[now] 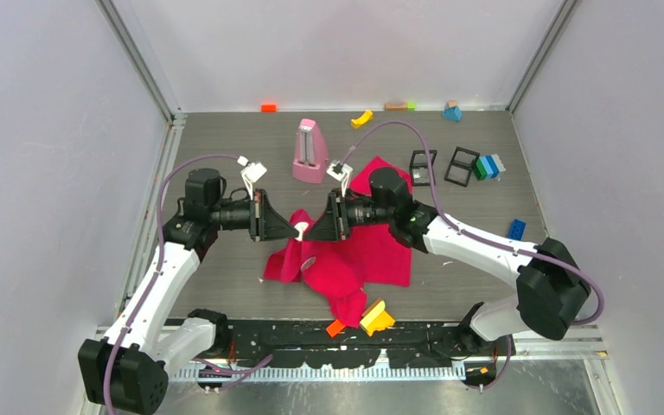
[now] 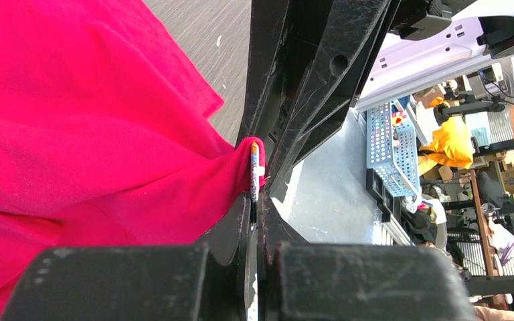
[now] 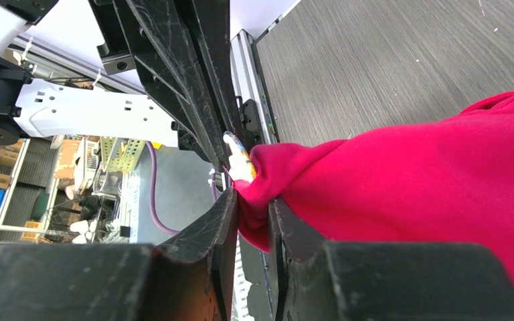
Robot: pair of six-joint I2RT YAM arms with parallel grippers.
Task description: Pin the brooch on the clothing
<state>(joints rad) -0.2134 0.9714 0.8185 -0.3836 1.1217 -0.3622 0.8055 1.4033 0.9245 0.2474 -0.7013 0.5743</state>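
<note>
The clothing [image 1: 354, 255], a crimson-pink T-shirt, lies crumpled on the table's middle, with one fold lifted between my two grippers. My right gripper [image 1: 311, 232] is shut on that raised fold [image 3: 254, 200]. My left gripper [image 1: 296, 232] faces it tip to tip and is shut on the brooch [image 2: 254, 170], a thin round badge seen edge-on and pressed against the fold. The brooch shows white with colour print in the right wrist view [image 3: 239, 157] and as a small white spot in the top view [image 1: 301, 228]. Its pin is hidden.
A pink metronome-like object [image 1: 310, 151] stands behind the grippers. Two black frame cubes [image 1: 423, 167] and blue-green bricks [image 1: 488, 166] sit at back right, a blue brick [image 1: 516, 228] at right. Yellow [image 1: 377, 318] and orange [image 1: 335, 328] pieces lie at the shirt's near edge.
</note>
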